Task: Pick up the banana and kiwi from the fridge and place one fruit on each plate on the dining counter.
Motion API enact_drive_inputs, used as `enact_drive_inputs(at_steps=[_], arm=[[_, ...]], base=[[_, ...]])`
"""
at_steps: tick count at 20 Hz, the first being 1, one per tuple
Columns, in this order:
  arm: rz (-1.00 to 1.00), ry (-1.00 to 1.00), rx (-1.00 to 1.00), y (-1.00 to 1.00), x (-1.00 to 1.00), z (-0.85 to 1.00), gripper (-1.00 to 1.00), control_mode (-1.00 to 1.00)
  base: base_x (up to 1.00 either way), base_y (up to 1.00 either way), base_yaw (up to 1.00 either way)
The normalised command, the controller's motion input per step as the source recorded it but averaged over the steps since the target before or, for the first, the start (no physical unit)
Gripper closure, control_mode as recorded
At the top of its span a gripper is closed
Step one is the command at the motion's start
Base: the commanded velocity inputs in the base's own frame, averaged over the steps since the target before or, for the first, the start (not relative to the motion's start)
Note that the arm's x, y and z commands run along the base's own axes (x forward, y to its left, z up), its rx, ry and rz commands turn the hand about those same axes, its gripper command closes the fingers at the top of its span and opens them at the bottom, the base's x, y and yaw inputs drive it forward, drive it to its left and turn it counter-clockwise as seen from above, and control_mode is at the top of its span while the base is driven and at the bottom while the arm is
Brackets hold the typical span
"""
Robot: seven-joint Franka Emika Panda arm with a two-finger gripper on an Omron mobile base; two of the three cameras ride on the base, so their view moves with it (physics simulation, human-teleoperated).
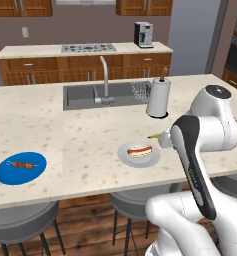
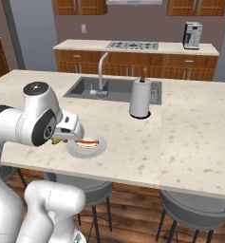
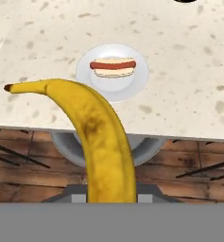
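One banana (image 3: 104, 142) gripped, grey plate (image 3: 132, 87) beyond

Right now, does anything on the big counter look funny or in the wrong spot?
No. Both plates already hold food: a hot dog on the grey plate, a skewer on the blue plate. The claw grips the banana.

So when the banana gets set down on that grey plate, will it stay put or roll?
The banana is curved, so it will probably settle on its side rather than roll. The grey plate is small and already holds a hot dog, so an end may overhang or nudge it.
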Motion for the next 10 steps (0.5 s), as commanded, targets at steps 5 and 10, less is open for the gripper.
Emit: enact_drive_inputs(at_steps=[5,10], arm=[[0.39,0.03,-0.04,-0.05,0.82,-0.16,1.00,-1.00],[0.17,0.10,-0.09,-0.02,0.70,-0.34,1.00,-1.00]], base=[[0.00,0.00,0.00],[0.00,0.00,0.00]])
